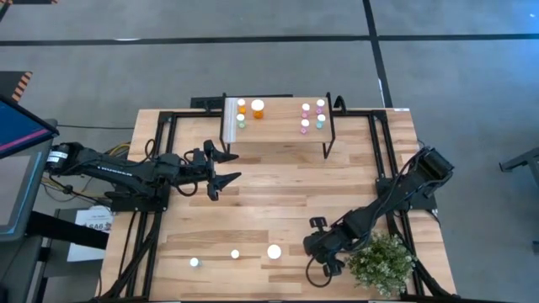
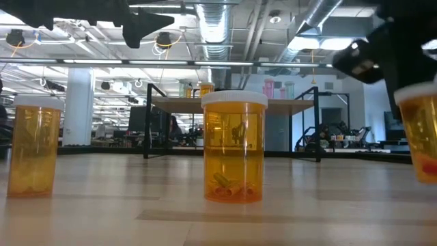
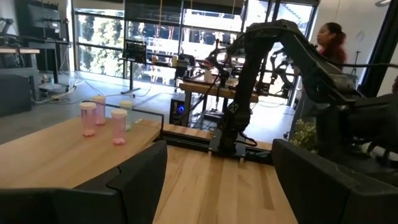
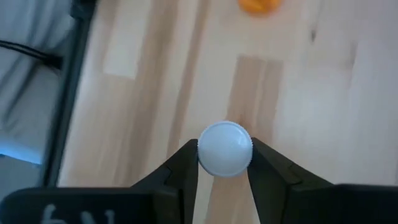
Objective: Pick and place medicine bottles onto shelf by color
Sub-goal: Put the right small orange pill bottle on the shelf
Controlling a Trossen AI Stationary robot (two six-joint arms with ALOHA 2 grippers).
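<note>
Closing my right pincer around a medicine bottle, I have its white cap between my two fingers, which touch it on both sides. In the low view this bottle looks orange and seems to be lifted off the table, so I judge the grasp is made. My left pincer waits with its fingers wide apart, holding nothing, near the shelf.

The shelf already carries orange bottles at one end and pink bottles at the other end. Three more bottles stand on the table near the front edge, beside my right arm.

What can go wrong: I hold only the round cap, so the bottle may slip or swing when I move fast. The plant is just beside my right pincer and I could brush it. Also I must go to the orange end, or the colour sorting fails
</note>
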